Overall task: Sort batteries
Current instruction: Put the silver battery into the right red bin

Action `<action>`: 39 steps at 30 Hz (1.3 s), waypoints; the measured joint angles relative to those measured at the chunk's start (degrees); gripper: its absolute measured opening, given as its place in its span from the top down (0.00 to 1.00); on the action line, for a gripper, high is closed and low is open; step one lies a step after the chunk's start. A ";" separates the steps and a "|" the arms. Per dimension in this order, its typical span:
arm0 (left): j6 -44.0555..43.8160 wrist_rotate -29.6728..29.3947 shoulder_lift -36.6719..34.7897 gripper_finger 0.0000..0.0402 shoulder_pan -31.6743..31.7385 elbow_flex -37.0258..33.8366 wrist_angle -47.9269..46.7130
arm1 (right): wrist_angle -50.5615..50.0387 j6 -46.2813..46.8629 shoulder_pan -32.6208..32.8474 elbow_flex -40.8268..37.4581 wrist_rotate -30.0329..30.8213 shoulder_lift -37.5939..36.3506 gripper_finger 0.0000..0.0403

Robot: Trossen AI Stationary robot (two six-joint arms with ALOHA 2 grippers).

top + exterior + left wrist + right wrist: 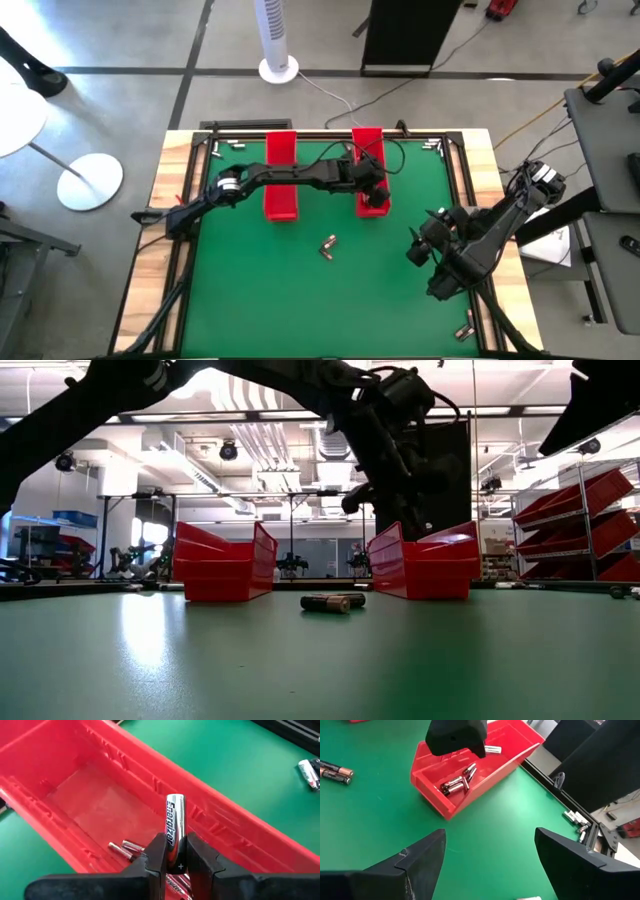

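Left claw (pixel 172 862): clenched on a silvery cylindrical battery (pixel 175 832); you see its long axis pointing straight out between the fingers.
Beneath it: the right-hand red plastic tray (pixel 369 172), centre-right of the high view, silvery batteries (pixel 456 782) already inside.
Left arm: stretched across the green tabletop (pixel 300 290).
Loose pair of dark batteries (pixel 328 245): mid-frame.
Right claw (pixel 490 857): released, lower right, waiting.

Two black jointed arms; silver collar on the left arm (pixel 228 184); thick matte fingers (pixel 415 865).
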 joint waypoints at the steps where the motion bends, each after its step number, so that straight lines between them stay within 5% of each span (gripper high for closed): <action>1: 0.61 -0.02 0.00 0.91 0.00 0.00 0.04 | 0.02 0.02 0.00 0.00 0.02 0.00 0.26; 8: 10.01 0.50 0.07 0.91 0.02 -0.11 -0.44 | 0.11 0.00 -0.02 0.00 0.68 0.00 0.22; 18: 25.90 15.01 0.09 0.91 3.25 -0.13 -1.23 | 0.31 0.00 -0.02 0.00 0.83 0.00 0.23; 39: 30.37 17.46 0.09 0.92 7.59 5.86 -8.88 | 0.17 -0.75 -0.17 0.00 2.81 0.00 0.23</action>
